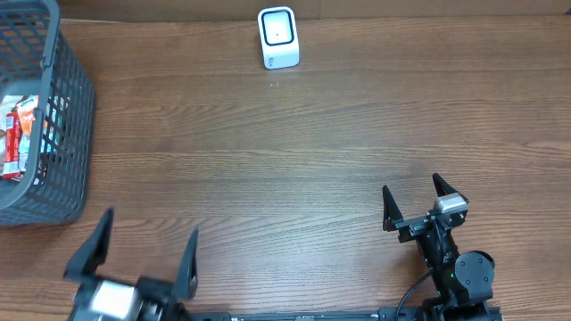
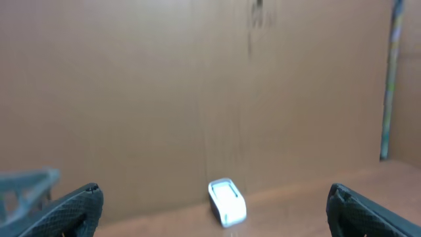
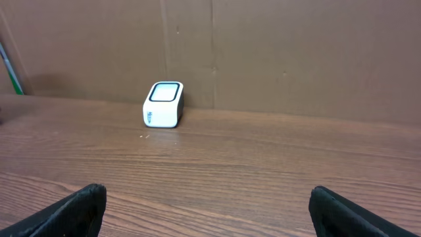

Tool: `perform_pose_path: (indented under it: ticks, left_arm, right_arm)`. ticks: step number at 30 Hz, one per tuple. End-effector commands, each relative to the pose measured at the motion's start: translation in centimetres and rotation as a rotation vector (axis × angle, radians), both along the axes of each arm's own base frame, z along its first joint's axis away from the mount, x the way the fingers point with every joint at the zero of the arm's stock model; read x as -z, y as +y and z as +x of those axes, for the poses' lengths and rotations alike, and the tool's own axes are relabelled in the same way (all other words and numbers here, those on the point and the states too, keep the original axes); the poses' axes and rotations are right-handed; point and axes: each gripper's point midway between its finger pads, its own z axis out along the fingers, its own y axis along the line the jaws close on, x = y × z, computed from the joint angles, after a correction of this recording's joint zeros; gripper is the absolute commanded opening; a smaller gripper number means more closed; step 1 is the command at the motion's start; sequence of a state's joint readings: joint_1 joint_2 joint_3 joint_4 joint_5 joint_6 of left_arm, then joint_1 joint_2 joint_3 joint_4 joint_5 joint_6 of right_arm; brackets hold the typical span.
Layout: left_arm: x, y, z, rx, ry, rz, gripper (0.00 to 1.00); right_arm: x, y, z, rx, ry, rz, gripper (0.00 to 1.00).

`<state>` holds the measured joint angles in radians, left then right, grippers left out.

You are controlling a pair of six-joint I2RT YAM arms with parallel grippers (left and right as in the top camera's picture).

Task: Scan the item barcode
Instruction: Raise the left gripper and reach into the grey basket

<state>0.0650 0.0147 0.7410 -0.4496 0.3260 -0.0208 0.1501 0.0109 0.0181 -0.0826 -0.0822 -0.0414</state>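
Even, warm light with soft shadows only. The left wrist view is smeared with blur, the white scanner point(image 2: 227, 203) fuzzy; the other views look sharp.

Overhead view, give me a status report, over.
Left gripper and right gripper open, empty. Red packets in basket, untouched. Barcode scanner at far edge, unobstructed.

Black right arm point(image 1: 459, 272), pointed black fingers point(image 1: 389, 212), silver wrist block point(image 1: 451, 204).
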Motion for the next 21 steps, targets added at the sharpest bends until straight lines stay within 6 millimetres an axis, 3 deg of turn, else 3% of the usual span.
perform_pose_path:
  ticks: [1,6,10,17,21]
  left_arm:
    - [-4.5,-0.4,-3.9,0.011,-0.133,0.002,1.00]
    - [-8.6,-0.1,-6.8,-0.017,-0.227,0.014,0.99]
    - [-11.4,-0.2,-7.4,-0.033,-0.234,0.053,1.00]
    - [-15.7,0.4,-5.1,-0.072,-0.137,0.094,1.00]
    - [-18.1,0.5,-2.3,-0.067,-0.046,0.092,1.00]
  right_arm:
    - [0.2,0.0,0.0,0.000,-0.005,-0.004,1.00]
    - [0.2,0.0,0.0,0.000,-0.005,-0.004,1.00]
    - [0.2,0.0,0.0,0.000,-0.005,-0.004,1.00]
    - [0.2,0.0,0.0,0.000,-0.005,-0.004,1.00]
    - [0.2,0.0,0.0,0.000,-0.005,-0.004,1.00]
